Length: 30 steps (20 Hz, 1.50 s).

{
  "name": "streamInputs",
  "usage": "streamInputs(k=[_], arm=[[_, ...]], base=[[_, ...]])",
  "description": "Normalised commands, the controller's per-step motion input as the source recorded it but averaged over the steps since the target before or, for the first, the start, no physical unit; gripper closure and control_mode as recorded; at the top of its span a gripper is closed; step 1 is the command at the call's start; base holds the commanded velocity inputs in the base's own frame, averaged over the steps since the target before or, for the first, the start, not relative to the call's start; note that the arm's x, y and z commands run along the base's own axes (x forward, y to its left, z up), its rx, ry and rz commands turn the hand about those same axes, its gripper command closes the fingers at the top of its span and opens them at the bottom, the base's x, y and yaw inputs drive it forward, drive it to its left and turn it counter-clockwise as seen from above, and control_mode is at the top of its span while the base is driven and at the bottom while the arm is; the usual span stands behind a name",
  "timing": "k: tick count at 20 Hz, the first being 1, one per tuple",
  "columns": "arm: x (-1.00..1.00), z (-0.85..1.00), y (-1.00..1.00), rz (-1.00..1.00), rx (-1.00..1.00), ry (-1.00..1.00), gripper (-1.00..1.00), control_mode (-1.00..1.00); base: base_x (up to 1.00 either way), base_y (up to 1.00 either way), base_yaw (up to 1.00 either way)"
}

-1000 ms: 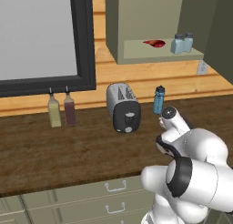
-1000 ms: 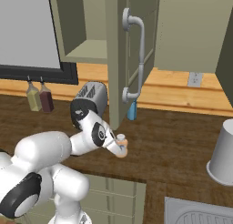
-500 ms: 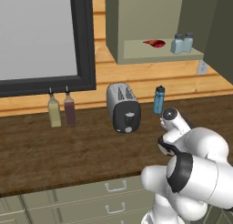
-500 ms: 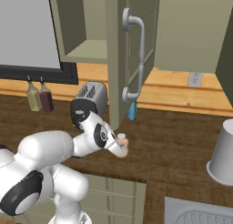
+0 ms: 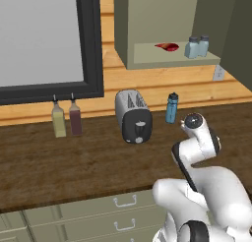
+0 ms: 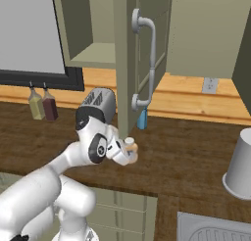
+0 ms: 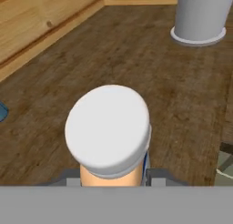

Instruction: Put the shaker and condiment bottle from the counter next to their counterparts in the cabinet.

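The gripper [image 7: 111, 180] is pinched on the condiment bottle [image 7: 109, 136], a slim tan-orange bottle with a pale cap; in the hand view the cap sits right between the fingers and the tan body is pressed on both sides. From the right base view the bottle [image 6: 130, 150] is at the end of the bent arm, over the front part of the desk [image 6: 186, 156], near its front edge; whether it is already off the wood I cannot tell.

In the cabinet [image 5: 162, 24], two pale-blue shakers [image 5: 196, 47] stand side by side at the right end of the shelf, with the flat red condiment item [image 5: 167, 46] lying a little to their left. So the shaker half of the job looks done, I would say. What is left is the bottle: it has to be carried up to the shelf and set beside the red item. The cabinet door [image 6: 128, 59] stands open with its metal handle toward the arm, and I judge it the main thing to steer around.

The desk is dark brown wood against a light wooden wall. On it stand a toaster [image 5: 133, 116], a taller blue bottle with a black cap [image 5: 171, 107], and a yellow and a dark-red bottle [image 5: 66, 119] near the back edge under a dark-framed panel. A pale grey container [image 6: 240, 164] stands toward the right end, near a sink [image 6: 215, 229].
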Motion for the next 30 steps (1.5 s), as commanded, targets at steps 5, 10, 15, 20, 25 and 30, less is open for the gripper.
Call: streamInputs(k=[5, 10, 15, 20, 25, 30], arm=[[-0.59, 0.5, -0.02, 0.0, -0.01, -0.2, 1.0, -1.0], [-0.62, 0.65, 0.0, 0.01, -0.01, -0.2, 1.0, -1.0], [-0.51, 0.65, 0.0, 0.07, -0.03, -0.12, 1.0, -1.0], [-0.36, 0.57, 0.15, 0.17, -0.12, -0.01, 1.0, -1.0], [-0.31, 0.49, 0.38, 0.21, -0.21, -0.01, 1.0, -1.0], [-0.4, 0.53, 0.37, 0.21, -0.22, -0.07, 1.0, -1.0]], base=[[0.0, 0.0, 0.0], [0.0, 0.0, 0.0], [0.0, 0.0, 0.0], [0.0, 0.0, 0.0], [0.0, 0.0, 0.0], [0.0, 0.0, 0.0]])
